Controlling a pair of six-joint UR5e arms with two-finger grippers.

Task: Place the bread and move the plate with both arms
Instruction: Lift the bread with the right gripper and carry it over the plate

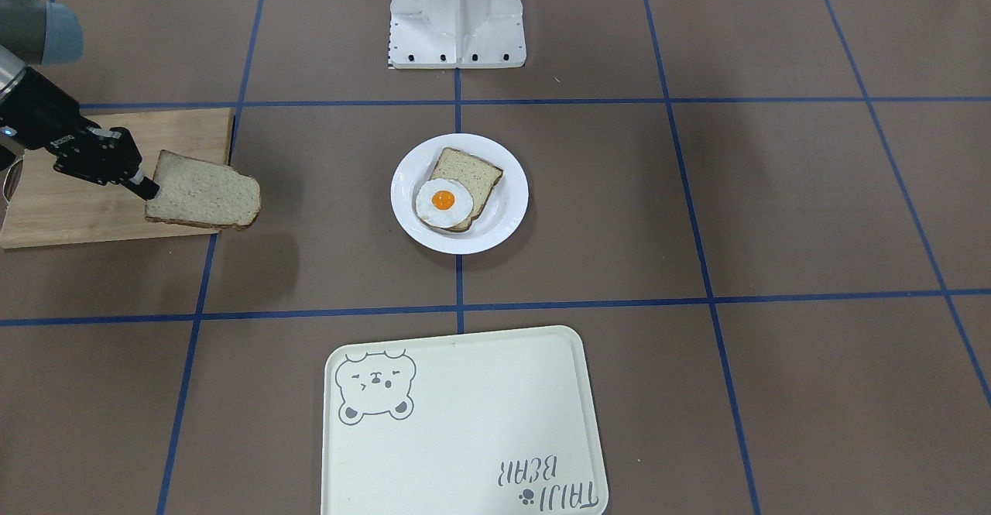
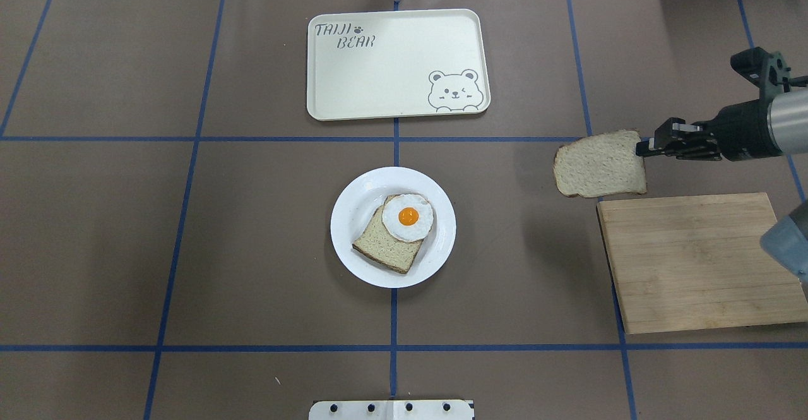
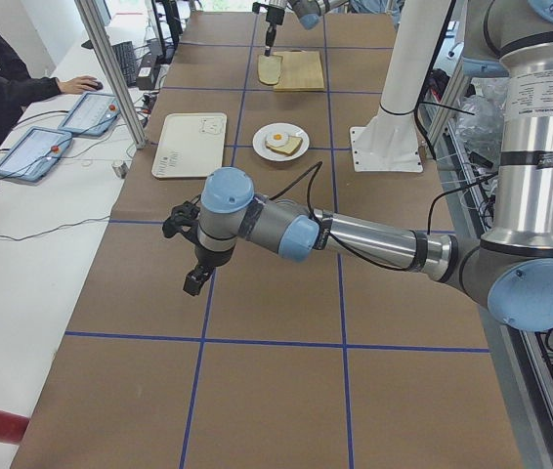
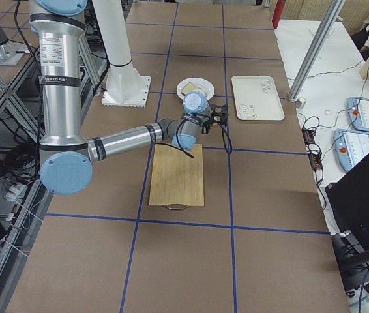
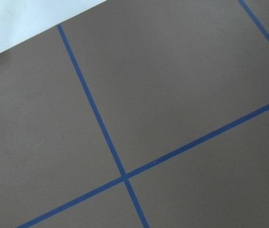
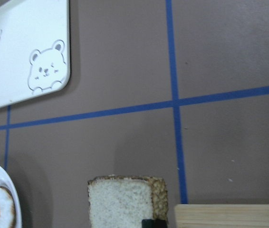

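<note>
My right gripper (image 2: 641,148) is shut on the edge of the bread (image 2: 600,164), a pale slice with a thin brown crust. It holds the slice in the air just past the cutting board's corner, to the right of the plate in the overhead view. The bread also shows in the front view (image 1: 205,193) and the right wrist view (image 6: 120,204). The white plate (image 2: 353,218) sits mid-table with a tanner slice (image 2: 388,249) and a fried egg (image 2: 408,216) on it. My left gripper (image 3: 193,281) hangs over bare table far off. It is open.
A wooden cutting board (image 2: 701,262) lies under my right arm. A cream tray with a bear drawing (image 2: 398,60) lies in front of the plate. The robot's white base (image 1: 457,19) stands behind the plate. An operator (image 3: 3,78) sits at a side desk.
</note>
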